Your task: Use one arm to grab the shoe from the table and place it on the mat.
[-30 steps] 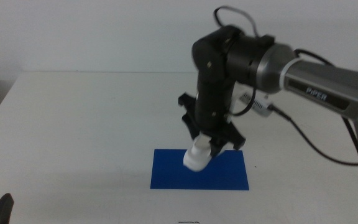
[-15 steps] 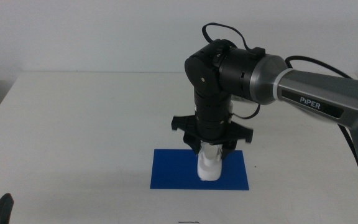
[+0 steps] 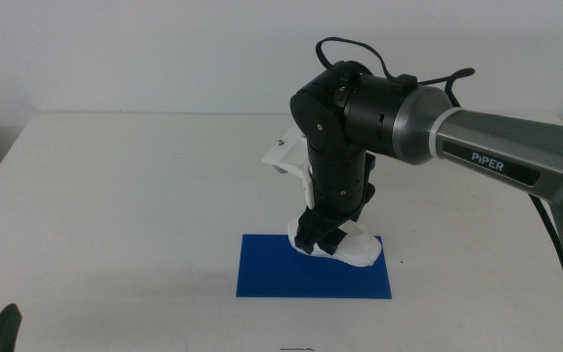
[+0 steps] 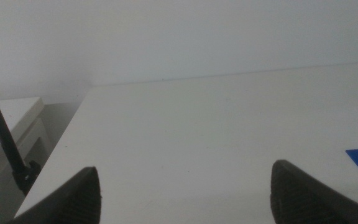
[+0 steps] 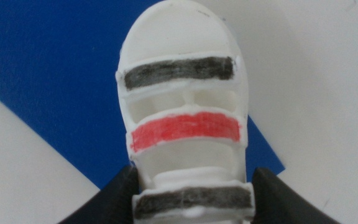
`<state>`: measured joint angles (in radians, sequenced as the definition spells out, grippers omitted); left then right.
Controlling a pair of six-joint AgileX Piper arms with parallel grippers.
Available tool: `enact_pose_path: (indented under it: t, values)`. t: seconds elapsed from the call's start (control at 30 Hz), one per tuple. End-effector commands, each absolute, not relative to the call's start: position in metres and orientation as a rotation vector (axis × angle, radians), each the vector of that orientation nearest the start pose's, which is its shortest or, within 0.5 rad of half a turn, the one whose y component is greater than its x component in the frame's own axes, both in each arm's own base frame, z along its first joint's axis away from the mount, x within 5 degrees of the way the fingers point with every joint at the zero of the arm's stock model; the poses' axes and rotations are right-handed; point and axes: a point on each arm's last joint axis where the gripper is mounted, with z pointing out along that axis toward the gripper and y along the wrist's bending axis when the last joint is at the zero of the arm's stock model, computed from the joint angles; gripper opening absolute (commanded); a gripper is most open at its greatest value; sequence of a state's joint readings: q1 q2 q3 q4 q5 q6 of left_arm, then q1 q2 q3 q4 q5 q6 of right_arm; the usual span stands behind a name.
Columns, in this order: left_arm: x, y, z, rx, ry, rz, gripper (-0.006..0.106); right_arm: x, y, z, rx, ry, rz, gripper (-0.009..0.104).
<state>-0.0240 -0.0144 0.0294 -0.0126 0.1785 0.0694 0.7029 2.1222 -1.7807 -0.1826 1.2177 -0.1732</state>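
One placing step almost finished: on table [image 3: 115, 196], over mat [image 3: 262, 274], right gripper [image 3: 323, 238] clamped on shoe [image 3: 352, 250] at far right corner. Next: lower flat, open. Left gripper [image 4: 182, 193] apart, waiting.

- This looks like a robotics lab or test bench: a plain white counter [image 3: 115, 196] against a bare pale wall [image 3: 164, 49], nothing homely about it.
- A big grey-and-black arm [image 3: 497, 147] lettered "PiPER" reaches in, loose cables [image 3: 360, 49] looping above its hand [image 3: 328, 235].
- Just under that hand, a flat blue mat [image 3: 272, 274] serves as a marked target.
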Motion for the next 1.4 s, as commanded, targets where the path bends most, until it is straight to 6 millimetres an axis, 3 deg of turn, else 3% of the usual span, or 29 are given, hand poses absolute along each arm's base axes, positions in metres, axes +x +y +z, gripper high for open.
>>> enact_pose_path:
  t: [0.0,0.3,0.5,0.8,1.0,1.37]
  values:
    - [0.055,-0.002,0.198,0.049,1.571,0.004,0.094,0.339,0.26,0.247,-1.407,2.619,-0.272,-0.001]
    - [0.055,-0.002,0.198,0.049,1.571,0.004,0.094,0.348,0.255,0.247,-1.634,2.434,-0.448,-0.001]
    - [0.055,-0.002,0.198,0.049,1.571,0.004,0.094,0.345,0.266,0.245,-1.565,2.453,-0.259,-0.001]
    - [0.055,-0.002,0.198,0.049,1.571,0.004,0.094,0.34,0.279,0.245,-1.708,2.337,-0.064,-0.001]
    - [0.055,-0.002,0.198,0.049,1.571,0.004,0.094,0.341,0.282,0.245,-1.726,2.287,-0.03,-0.001]
    - [0.055,-0.002,0.198,0.049,1.571,0.004,0.094,0.345,0.285,0.224,-1.759,2.33,-0.034,0.003]
